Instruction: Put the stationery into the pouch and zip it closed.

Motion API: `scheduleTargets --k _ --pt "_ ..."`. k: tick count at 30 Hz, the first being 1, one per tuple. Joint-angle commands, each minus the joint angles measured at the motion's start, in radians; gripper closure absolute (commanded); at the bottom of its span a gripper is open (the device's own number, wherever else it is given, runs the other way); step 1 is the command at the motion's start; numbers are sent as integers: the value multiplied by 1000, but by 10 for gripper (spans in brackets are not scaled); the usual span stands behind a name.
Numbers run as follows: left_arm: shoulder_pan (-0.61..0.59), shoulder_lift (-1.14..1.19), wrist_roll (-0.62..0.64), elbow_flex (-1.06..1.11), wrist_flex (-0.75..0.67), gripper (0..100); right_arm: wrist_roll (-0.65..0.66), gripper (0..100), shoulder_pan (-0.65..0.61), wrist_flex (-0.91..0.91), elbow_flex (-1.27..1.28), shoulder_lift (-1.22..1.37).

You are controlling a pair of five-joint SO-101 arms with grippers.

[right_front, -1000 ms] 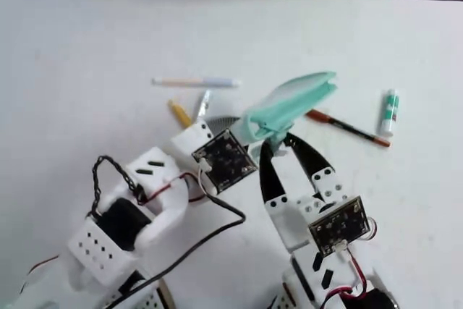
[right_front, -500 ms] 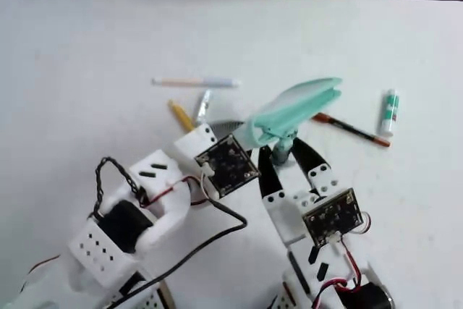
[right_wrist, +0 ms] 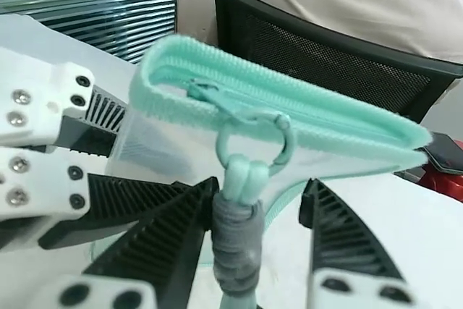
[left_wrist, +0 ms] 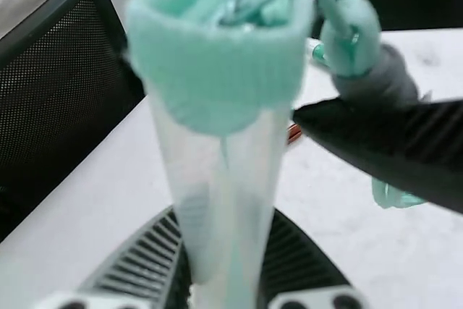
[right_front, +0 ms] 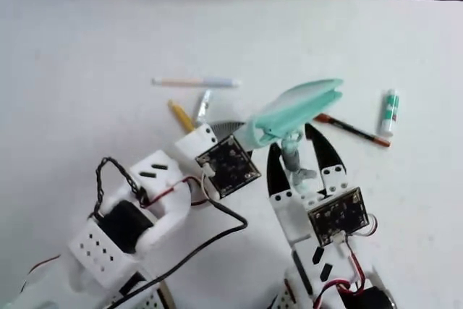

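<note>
Pouch [right_front: 296, 103], one only, mint green with a clear body, is hanging above the table [right_front: 87, 34]. The left claw [right_front: 239, 129] is clamping it by one end, and the other end is pointing away from this claw. The left wrist view is showing the clear body pressed flat between the ribbed fingers, a detail the high view is not giving. The right claw [right_front: 293, 144], the second of the two, is standing just beside the left one and under the pouch, with its fingers spread wide.

The high view is showing five pieces of stationery, all lying on the table outside the pouch. Three are lying beyond the left claw: a pastel pen [right_front: 195, 82], a yellow marker [right_front: 179, 113] and a small silver piece [right_front: 203, 103]. Two are lying beyond the right claw: a red-brown pen [right_front: 351, 129], near the pouch's free end, and a green and white tube [right_front: 389, 112].

The right wrist view is adding one zipper pull [right_wrist: 235, 247], wrapped in grey, which is hanging from a ring [right_wrist: 249, 142] between the right claw's fingers.
</note>
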Motion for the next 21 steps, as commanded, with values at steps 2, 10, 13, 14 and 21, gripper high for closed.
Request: scheduleTargets --k 2,10,13,14,21 --pt "13 -19 -12 -8 -14 976 -5 808 4 53 -78 4" --pt "15 -22 -12 -6 -14 976 -3 808 2 56 -81 5" --pt "13 -22 -12 -6 -14 976 -5 813 2 58 -81 5" --pt "13 -22 -12 -6 -14 976 -3 830 2 58 -81 5" --pt "13 -22 -14 -6 -14 976 -9 979 2 58 -83 4"
